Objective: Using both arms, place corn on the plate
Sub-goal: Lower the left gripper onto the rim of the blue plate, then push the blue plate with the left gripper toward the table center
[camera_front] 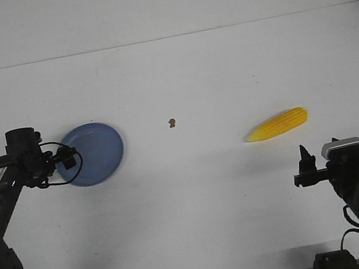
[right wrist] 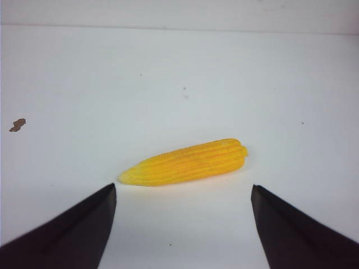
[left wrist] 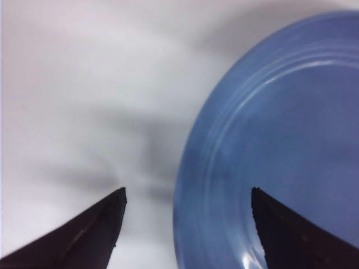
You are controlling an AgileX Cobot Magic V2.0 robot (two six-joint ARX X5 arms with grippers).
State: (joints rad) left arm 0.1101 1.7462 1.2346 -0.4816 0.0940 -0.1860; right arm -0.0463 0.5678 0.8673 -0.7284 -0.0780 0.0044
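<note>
The yellow corn (camera_front: 278,124) lies on the white table at the right, pointed end toward the left; it also shows in the right wrist view (right wrist: 186,162). The blue plate (camera_front: 99,144) lies flat at the left and is empty. My left gripper (camera_front: 67,158) is open at the plate's left rim; in the left wrist view (left wrist: 188,193) the plate rim (left wrist: 193,185) lies between its fingers. My right gripper (camera_front: 306,168) is open and empty, a short way nearer to me than the corn; its fingers (right wrist: 84,224) stand wide with the corn beyond them.
A tiny brown speck (camera_front: 173,122) lies on the table between plate and corn, also in the right wrist view (right wrist: 17,124). The table's far edge meets a white wall (camera_front: 159,4).
</note>
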